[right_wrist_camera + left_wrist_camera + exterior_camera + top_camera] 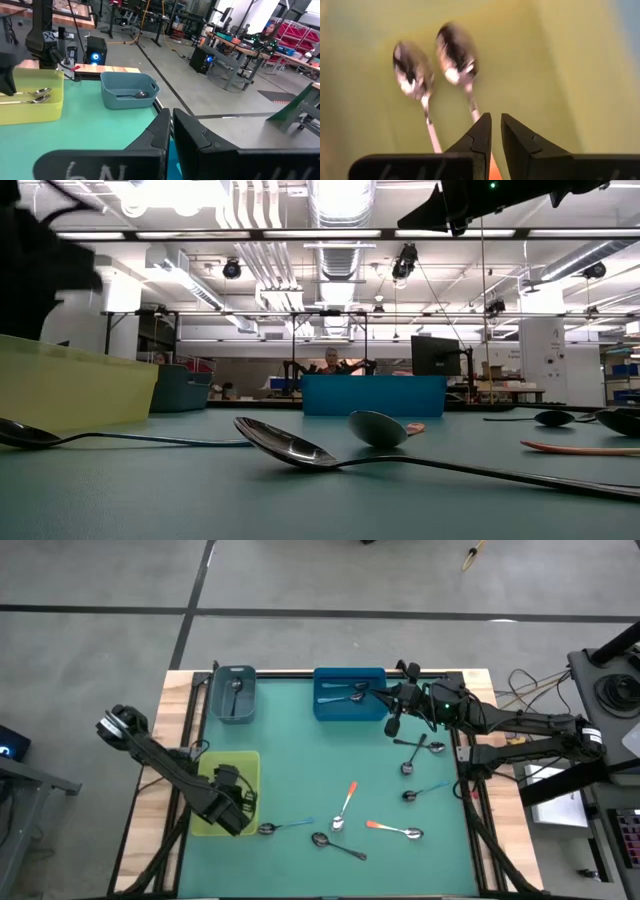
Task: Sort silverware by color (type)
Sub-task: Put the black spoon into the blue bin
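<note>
Two spoons [412,67] [457,50] lie side by side on the floor of the yellow-green bin [225,790] at the table's near left. One has an orange handle [493,167], which runs under my fingers. My left gripper [495,127] hangs just above them, pointing steeply down, open by a narrow gap with nothing between its tips. My right gripper [171,122] is shut and level, held high beside the blue bin [350,693]. Several more spoons lie on the green mat: orange-handled [345,805] [393,830], blue-handled [285,827] [425,790], dark [335,843] [425,745].
A grey-blue bin [233,692] at the far left holds a dark spoon [135,94]. The blue bin holds blue-handled spoons [345,695]. The loose spoons lie over the mat's near and right parts. Black rails frame the mat.
</note>
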`<state>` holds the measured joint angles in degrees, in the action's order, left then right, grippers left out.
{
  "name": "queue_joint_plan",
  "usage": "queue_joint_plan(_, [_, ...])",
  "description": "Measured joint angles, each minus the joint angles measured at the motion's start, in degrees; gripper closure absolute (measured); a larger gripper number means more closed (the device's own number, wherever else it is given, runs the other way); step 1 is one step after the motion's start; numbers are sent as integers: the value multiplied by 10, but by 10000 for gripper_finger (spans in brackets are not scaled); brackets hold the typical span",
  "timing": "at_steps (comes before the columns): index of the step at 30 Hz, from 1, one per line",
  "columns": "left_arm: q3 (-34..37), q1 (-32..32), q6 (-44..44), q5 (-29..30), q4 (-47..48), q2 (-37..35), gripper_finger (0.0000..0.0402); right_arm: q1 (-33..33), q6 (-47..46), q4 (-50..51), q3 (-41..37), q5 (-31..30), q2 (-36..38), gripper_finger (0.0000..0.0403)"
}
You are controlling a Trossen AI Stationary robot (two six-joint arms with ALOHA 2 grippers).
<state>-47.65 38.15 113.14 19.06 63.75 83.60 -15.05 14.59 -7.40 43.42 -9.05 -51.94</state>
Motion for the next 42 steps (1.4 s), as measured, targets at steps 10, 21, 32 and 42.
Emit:
queue_joint_plan(10, [-130, -16, -461, 112, -3, -66, 397, 0, -29, -2, 0, 0, 0, 390])
queue_joint_plan(21, [-111, -65, -764, 206, -105, -202, 401, 0, -143, 25, 0, 1, 0, 390])
queue_joint_plan(32, [-33, -139, -931, 216, -209, -297, 402, 0, -297, 156, -3, 0, 0, 390])
queue_joint_plan(42, [-6, -157, -1016, 375, -218, -321, 402, 0, -457, 260, -4, -1, 0, 390])
